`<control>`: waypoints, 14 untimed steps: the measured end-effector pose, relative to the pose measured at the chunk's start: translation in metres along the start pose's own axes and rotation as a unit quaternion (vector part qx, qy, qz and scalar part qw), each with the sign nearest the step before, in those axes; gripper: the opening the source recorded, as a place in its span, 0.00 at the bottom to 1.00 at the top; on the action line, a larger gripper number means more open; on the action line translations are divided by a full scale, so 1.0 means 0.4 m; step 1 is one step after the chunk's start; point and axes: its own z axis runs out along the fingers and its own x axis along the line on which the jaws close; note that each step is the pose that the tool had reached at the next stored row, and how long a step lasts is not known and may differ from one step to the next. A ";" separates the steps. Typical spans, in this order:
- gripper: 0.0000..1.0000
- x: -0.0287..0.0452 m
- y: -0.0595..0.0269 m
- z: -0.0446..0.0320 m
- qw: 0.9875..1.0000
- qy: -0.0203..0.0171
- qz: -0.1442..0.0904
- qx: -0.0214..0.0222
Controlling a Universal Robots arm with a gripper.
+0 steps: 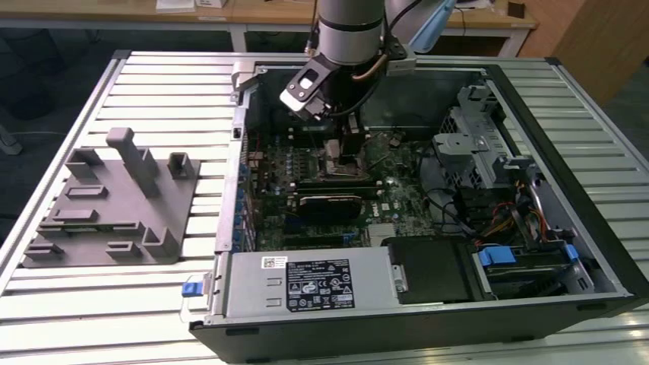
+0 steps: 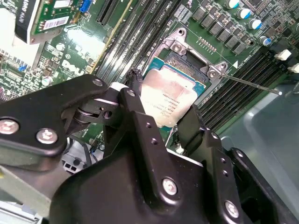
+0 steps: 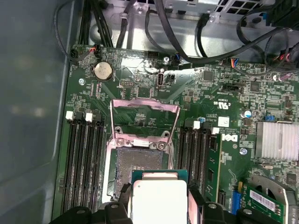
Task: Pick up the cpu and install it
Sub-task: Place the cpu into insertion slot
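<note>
We are seeing the robot's arm [image 1: 350,30] reaching down into an open desktop computer case [image 1: 406,334] that is lying on its side on a slatted metal table [image 1: 163,84]. A grey plastic fixture block [image 1: 112,201] is sitting well apart, toward the exterior view's left. In the second wrist view, the gripper [image 2: 163,105] is clamping the cpu [image 2: 170,95]. Its two black fingers [image 2: 140,121] are closed only as far as the chip's width and are pressing on two opposite edges. We are watching the chip lying flat in that grasp, its pale silver top facing up toward the cameras and a thin green rim showing around it. Being slightly oblong, it is offering its longer sides to the fingers. In the first wrist view its edges are running parallel with the frame of the motherboard socket [image 3: 138,165] and with the memory slots [image 3: 84,163] flanking it on both sides. The free edge is pointing toward the raised load plate [image 3: 145,103], which is standing open over the green motherboard [image 3: 210,93]. The chip is sitting over the near part of the open socket, partly covering the dark contact bed. We cannot tell whether it is touching the bed or hanging just above it. A thin metal lever [image 2: 252,84] is sticking out beside the socket.
</note>
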 end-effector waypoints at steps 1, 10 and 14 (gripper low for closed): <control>0.55 0.001 0.000 0.003 1.000 0.000 0.000 0.000; 0.55 0.015 0.003 0.037 1.000 -0.003 -0.004 0.000; 0.55 0.020 0.003 0.054 1.000 -0.003 -0.012 0.000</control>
